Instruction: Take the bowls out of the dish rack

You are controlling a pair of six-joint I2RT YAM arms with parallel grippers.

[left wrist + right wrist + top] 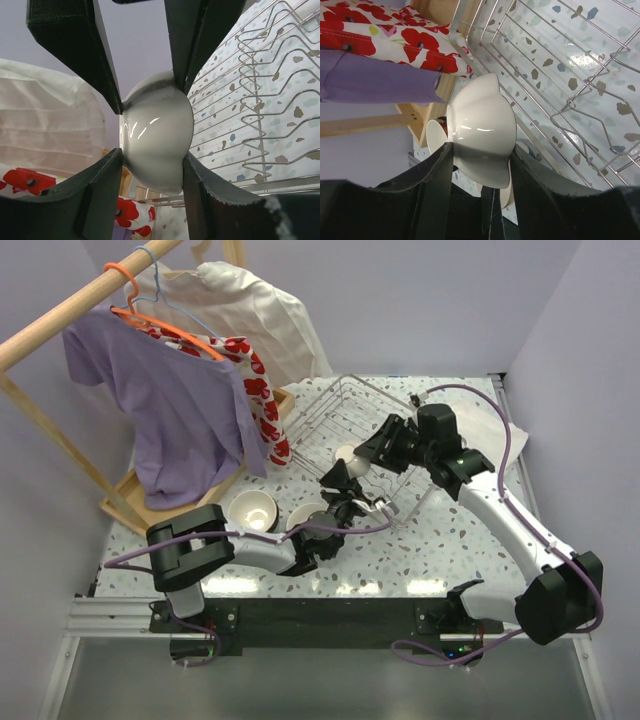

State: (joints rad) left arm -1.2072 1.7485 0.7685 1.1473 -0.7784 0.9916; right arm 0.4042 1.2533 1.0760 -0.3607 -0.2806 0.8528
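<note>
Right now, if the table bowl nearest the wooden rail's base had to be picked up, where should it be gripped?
Probably the rim of the bowl, one finger inside and one outside, coming straight down. It stands upright, mouth up, and its rounded wall would likely slip in a side pinch. Take the far-left rim, clear of the left arm.

White-and-black arms, lilac cables (pincer fingers matte black)

White bowl in left end effector
</note>
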